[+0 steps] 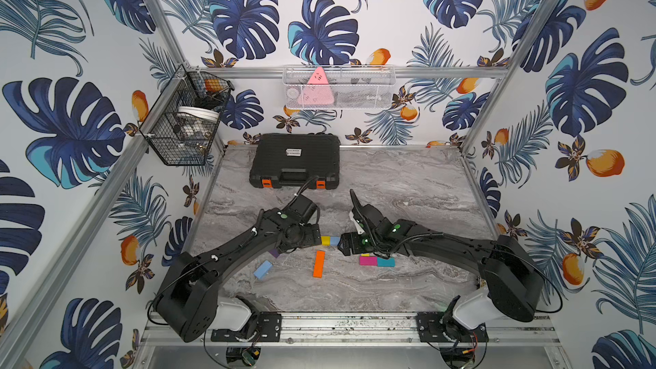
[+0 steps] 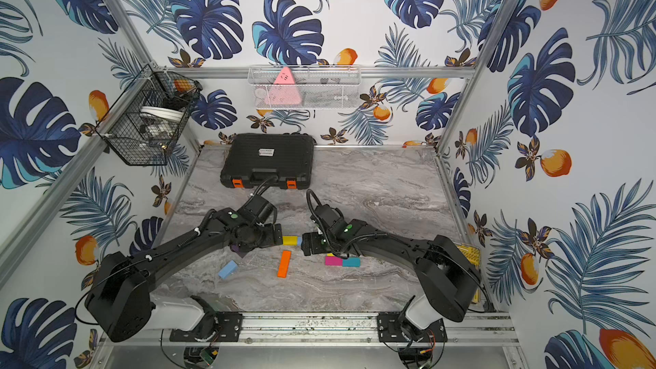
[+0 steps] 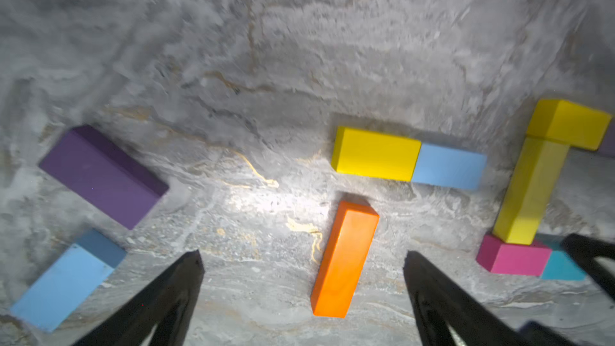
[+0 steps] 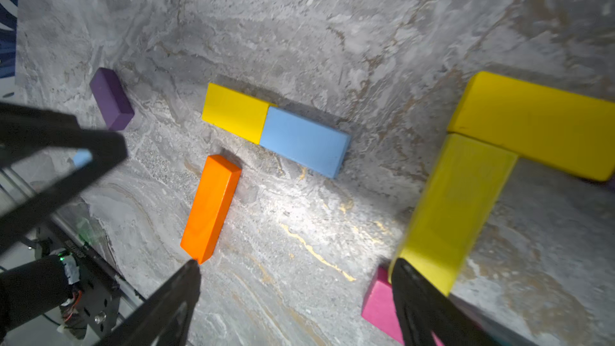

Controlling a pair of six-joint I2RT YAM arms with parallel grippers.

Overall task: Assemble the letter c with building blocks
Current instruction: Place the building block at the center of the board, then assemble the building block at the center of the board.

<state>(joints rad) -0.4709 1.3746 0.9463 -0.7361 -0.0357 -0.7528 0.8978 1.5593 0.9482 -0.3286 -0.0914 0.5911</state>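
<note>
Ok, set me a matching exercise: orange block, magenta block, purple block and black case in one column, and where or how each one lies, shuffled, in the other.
Things:
1. orange block
2. magenta block
3. purple block
4. black case

Places:
A. at the back of the table
B. partly under the left arm in both top views
C. end to end with the teal block
D. long and narrow, in plain view, touching no other block

Pairs: 1-D, 2-C, 3-B, 4-A
</note>
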